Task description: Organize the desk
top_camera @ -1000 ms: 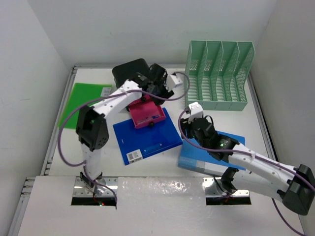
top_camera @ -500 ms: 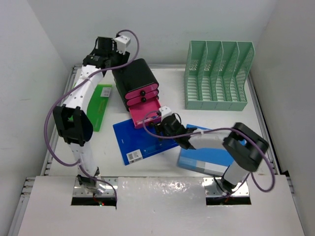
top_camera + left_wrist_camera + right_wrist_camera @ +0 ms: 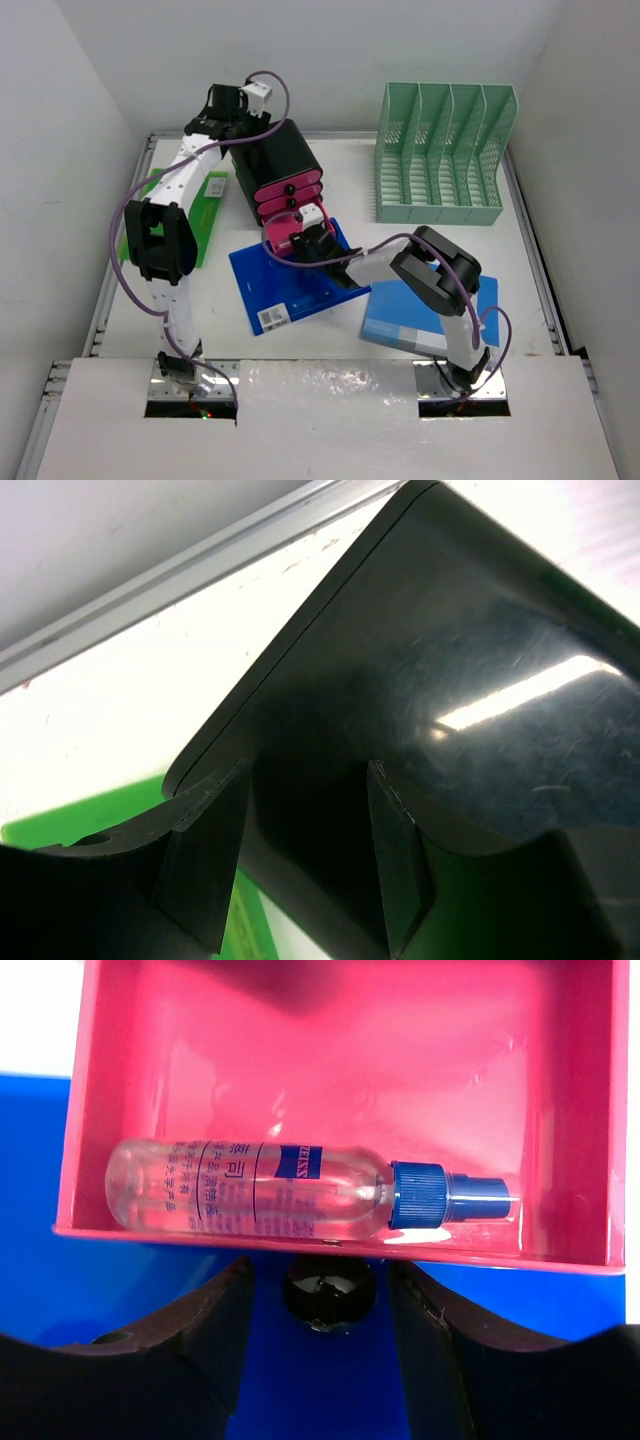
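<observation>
The white desk [image 3: 450, 250] holds a black drawer box [image 3: 272, 158] with pink drawers. Its bottom pink drawer [image 3: 288, 230] is pulled out over a dark blue folder [image 3: 300, 285]. In the right wrist view the drawer [image 3: 340, 1050] holds a clear spray bottle [image 3: 250, 1190] with a blue cap. My right gripper [image 3: 325, 1335] is open, its fingers either side of the drawer's black knob [image 3: 328, 1292], not touching it; it also shows in the top view [image 3: 312, 240]. My left gripper [image 3: 300, 870] is open over the box's back top edge [image 3: 480, 680], at the far left [image 3: 222, 112].
A green slotted file rack [image 3: 440, 150] stands at the back right. A green folder [image 3: 180, 215] lies left of the box. A light blue book [image 3: 430, 315] lies at the front right under the right arm. The desk's metal rim [image 3: 200, 550] runs behind the box.
My left arm swung from the open drawer to behind the black box. My right gripper moved from above the light blue book leftward to the drawer's knob.
</observation>
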### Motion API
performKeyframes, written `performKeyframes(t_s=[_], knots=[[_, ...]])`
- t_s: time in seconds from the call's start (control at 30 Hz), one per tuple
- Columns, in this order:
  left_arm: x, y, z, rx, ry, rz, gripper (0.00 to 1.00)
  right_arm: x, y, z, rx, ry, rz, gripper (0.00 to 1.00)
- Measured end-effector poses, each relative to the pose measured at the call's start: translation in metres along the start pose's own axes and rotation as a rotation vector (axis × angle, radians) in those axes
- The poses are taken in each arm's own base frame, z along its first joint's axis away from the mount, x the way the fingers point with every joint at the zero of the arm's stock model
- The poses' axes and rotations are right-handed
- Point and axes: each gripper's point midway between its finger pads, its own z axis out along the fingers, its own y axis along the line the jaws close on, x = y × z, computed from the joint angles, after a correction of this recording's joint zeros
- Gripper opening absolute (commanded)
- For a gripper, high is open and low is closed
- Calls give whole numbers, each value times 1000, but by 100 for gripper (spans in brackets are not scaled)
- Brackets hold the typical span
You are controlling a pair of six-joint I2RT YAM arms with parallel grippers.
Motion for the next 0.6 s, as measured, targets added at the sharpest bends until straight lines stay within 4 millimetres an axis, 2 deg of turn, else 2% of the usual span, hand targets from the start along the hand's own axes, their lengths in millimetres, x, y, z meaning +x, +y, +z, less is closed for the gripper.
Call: performKeyframes(t_s=[0.27, 0.43, 0.6], knots=[[-6, -7, 6, 47, -35, 29, 49, -29, -22, 33, 21, -61, 57, 52], [-9, -10, 11, 69, -59, 44, 48, -53, -11, 63, 11, -127, 70, 52], [-10, -10, 12, 86, -68, 56, 49, -68, -6, 78, 12, -191, 96, 51]])
